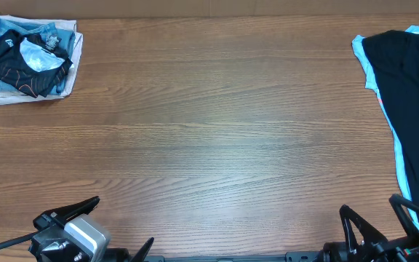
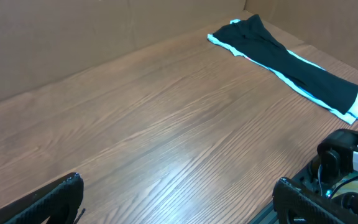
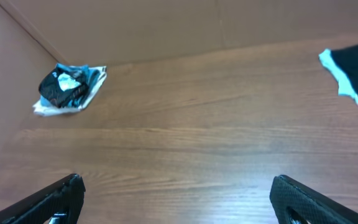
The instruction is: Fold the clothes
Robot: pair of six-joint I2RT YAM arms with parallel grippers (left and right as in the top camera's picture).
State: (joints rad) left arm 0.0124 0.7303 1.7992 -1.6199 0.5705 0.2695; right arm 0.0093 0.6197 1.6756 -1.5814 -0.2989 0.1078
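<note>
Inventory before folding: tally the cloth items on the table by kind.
Black shirt with orange lines: 1
Black garment with light-blue trim: 1
Blue denim item under the shirt: 1
White cloth under the denim: 1
Total: at least 4

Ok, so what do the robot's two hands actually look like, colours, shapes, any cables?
The left hand has two slim, tapering black fingers, with a silver-grey block behind them and a black cable running off it. The right hand has matching black fingers on a black body. No markings are readable.
</note>
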